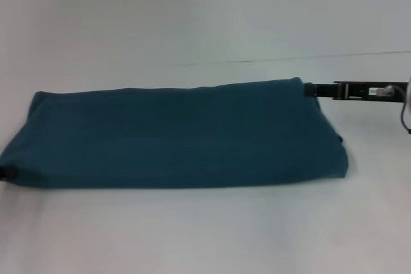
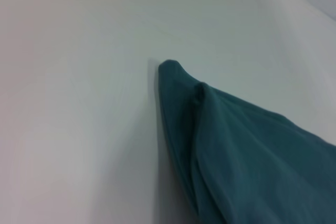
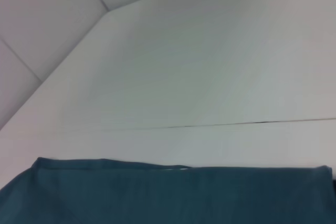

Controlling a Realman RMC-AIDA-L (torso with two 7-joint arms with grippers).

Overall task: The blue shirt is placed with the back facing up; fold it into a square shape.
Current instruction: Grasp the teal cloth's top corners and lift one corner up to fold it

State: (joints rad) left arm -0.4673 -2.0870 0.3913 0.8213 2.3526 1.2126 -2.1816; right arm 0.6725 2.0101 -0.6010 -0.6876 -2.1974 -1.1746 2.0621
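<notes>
The blue shirt (image 1: 180,136) lies on the white table (image 1: 205,235) as a long, low band, already doubled over on itself, its plain side up and no lettering showing. Its far long edge runs fairly straight; its near long edge is a soft rounded fold. The end toward the robot's left is rounded and sags toward the table's near side; the end toward the robot's right is blunter, with a raised far corner.

The right gripper (image 1: 309,90) reaches in from the right, its dark tip at that raised far corner. Whether its fingers are apart or clamped on the cloth cannot be told. The whole shirt stretches away from this gripper toward the robot's left and slightly nearer the robot. A small dark piece (image 1: 340,138) shows just against the shirt's right end, nearer the robot than the gripper; what it is cannot be told.

The left gripper (image 1: 8,173) shows only as a dark speck at the shirt's left near corner, touching the cloth; its finger state cannot be told. The left wrist view shows a pointed, folded corner of the shirt (image 2: 181,87) lifted above bare table (image 2: 79,129).

Open table surface lies all round: a broad strip nearer the robot than the shirt, another beyond it. A thin dark seam (image 1: 308,58) crosses the surface beyond the right gripper.
</notes>
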